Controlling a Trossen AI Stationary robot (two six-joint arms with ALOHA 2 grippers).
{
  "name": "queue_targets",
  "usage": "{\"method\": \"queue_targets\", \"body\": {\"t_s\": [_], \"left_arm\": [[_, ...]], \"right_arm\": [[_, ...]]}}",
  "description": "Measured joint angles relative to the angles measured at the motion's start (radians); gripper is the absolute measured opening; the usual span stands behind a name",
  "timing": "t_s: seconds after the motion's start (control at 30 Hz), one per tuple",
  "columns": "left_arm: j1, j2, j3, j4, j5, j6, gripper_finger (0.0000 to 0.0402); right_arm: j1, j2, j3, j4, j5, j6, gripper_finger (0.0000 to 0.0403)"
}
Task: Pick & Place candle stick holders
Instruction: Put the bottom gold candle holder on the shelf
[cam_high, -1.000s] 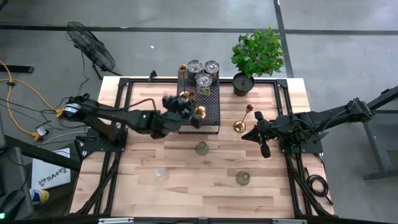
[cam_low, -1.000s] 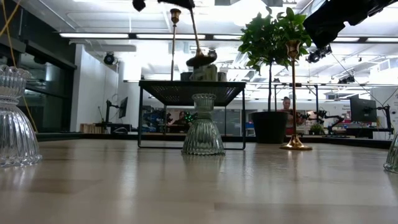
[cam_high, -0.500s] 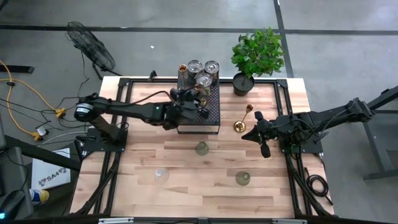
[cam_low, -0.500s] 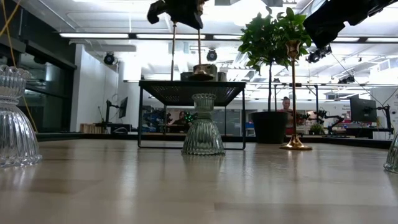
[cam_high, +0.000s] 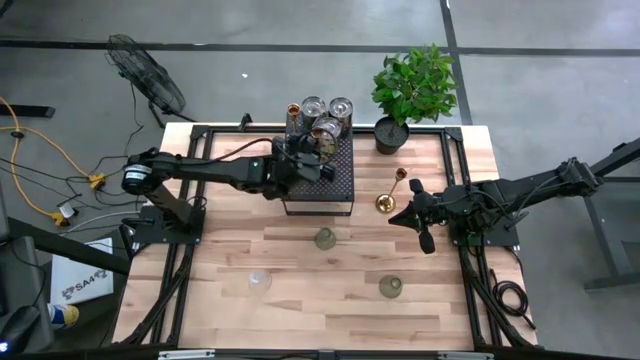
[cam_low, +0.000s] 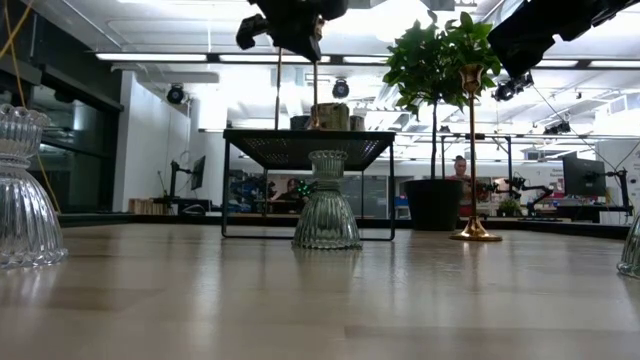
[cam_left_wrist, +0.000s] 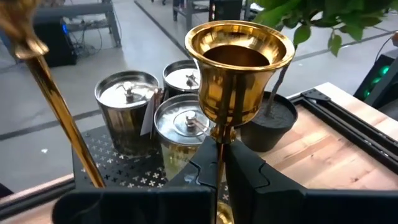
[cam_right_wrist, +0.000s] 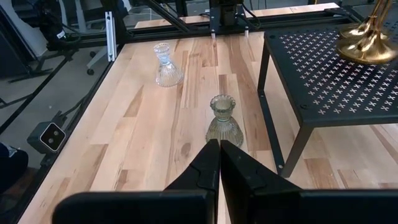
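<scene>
- Since a second ago the left gripper (cam_high: 305, 160) has carried its brass holder (cam_left_wrist: 239, 62) from over the near edge of the black perforated stand (cam_high: 340, 185) to farther in above it, close to the cluster at the stand's far edge; the holder, which hung tilted in the low view, now stands upright.
- The left fingers (cam_left_wrist: 249, 180) are clamped on that holder's slender stem, just under its cup.
- The right gripper (cam_high: 424, 235) has not moved: it waits over the tabletop (cam_high: 300, 300) toward the right edge, fingers (cam_right_wrist: 233, 168) pressed together, holding nothing.
- Brass holders, counted: three. One in the left fingers, a second (cam_left_wrist: 46, 99) already on the stand beside it, a third (cam_high: 388, 198) upright on the tabletop just right of the stand.
- Silvery cups (cam_left_wrist: 127, 109): three, bunched at the stand's far edge (each with a small stud in its middle).
- Clear glass holders on the tabletop: three. One (cam_high: 325, 238) just in front of the stand, one (cam_high: 259, 282) toward the near left corner, one (cam_high: 390, 288) toward the near right.
- One potted plant (cam_high: 410, 90) at the far edge, right of the stand.
- A person (cam_low: 461, 172) shows far off in the room behind.
</scene>
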Motion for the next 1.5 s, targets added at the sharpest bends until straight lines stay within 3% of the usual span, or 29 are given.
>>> {"method": "queue_targets", "body": {"t_s": [0.33,1.5], "left_arm": [[0.034,0.035,0.002,0.017,0.05,-0.014,0.0003],[0.073,0.047,0.0,0.007,0.014,0.002,0.0007]], "right_arm": [[0.0,0.0,0.0,0.0,0.0,0.0,0.0004],[0.0,0.0,0.0,0.0,0.0,0.0,0.0004]]}}
